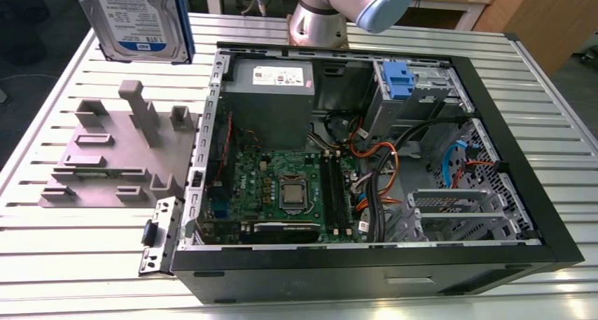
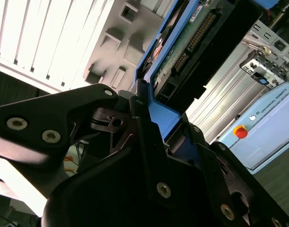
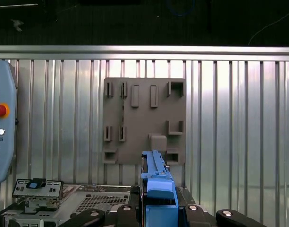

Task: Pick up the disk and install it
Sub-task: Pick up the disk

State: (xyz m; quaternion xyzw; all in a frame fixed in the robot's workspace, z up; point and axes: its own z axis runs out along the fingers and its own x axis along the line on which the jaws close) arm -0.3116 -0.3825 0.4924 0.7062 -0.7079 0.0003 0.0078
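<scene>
The tool [image 3: 159, 209] is shut tight on the disk [image 1: 136, 19]. The disk hangs in the air above the grey holder plate [image 1: 112, 152]. It stands on end, long side up and down.

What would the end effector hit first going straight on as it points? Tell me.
Likely the grey fixture plate on the table: the end effector, shut on the disk, points at it; depth unclear.

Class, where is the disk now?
The disk, in the gripper, hangs above the grey plate, at the exterior view's left of the computer case.
</scene>
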